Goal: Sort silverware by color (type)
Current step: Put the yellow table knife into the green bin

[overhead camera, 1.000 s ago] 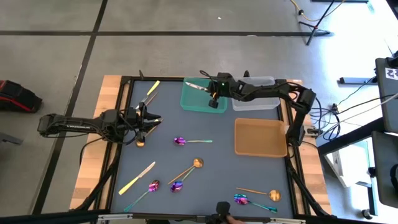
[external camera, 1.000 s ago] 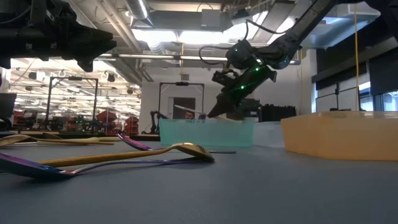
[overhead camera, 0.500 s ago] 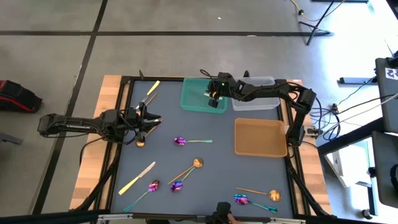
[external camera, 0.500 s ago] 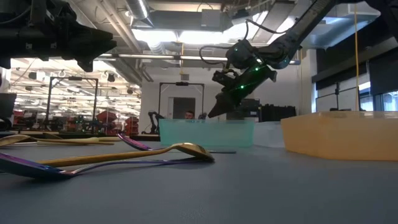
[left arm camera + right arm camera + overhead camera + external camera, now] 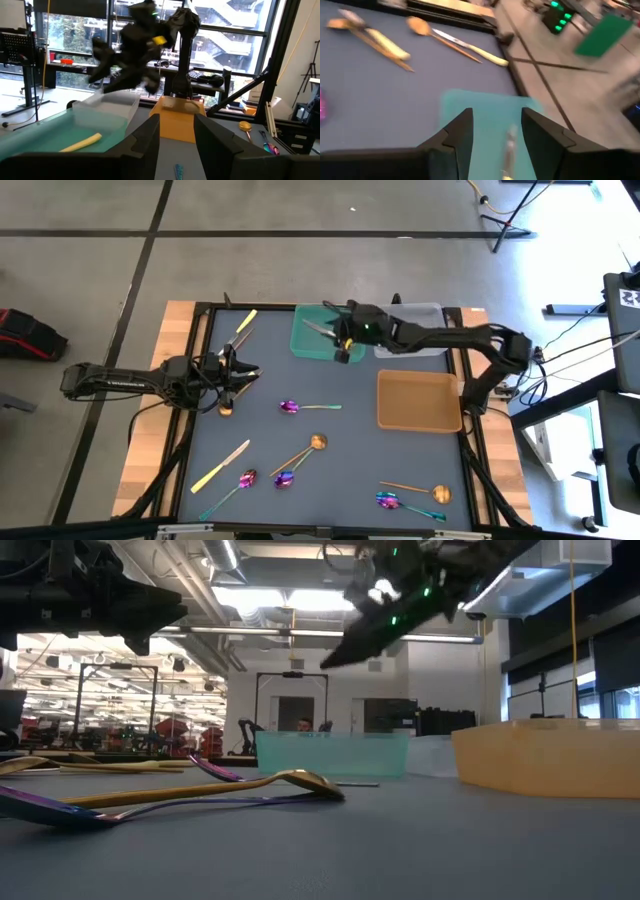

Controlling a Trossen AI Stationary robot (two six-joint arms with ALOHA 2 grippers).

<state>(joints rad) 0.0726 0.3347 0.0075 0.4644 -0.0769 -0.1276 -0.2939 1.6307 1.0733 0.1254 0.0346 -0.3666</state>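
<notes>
My right gripper (image 5: 341,343) (image 5: 497,114) is open and hovers over the green tray (image 5: 305,345), high above it in the low view (image 5: 365,625). One pale yellow knife (image 5: 315,330) (image 5: 80,142) (image 5: 509,145) lies flat in that tray. My left gripper (image 5: 236,370) (image 5: 176,120) is open and waits above the table's left side. Purple-blue spoons (image 5: 290,407) (image 5: 285,478) (image 5: 388,501), copper-gold spoons (image 5: 318,442) (image 5: 440,493) and a pale knife (image 5: 222,465) lie on the mat. More knives (image 5: 242,326) lie near the far left corner.
A clear grey tray (image 5: 425,308) sits to the right of the green one, and an orange tray (image 5: 418,400) lies nearer on the right. A copper-gold spoon (image 5: 226,408) lies just near of my left gripper. Bare mat shows in the table's middle.
My right gripper has risen from the green tray's rim to well above it and has shifted slightly toward the table's near edge. The pale knife now lies in the green tray, apart from the fingers.
</notes>
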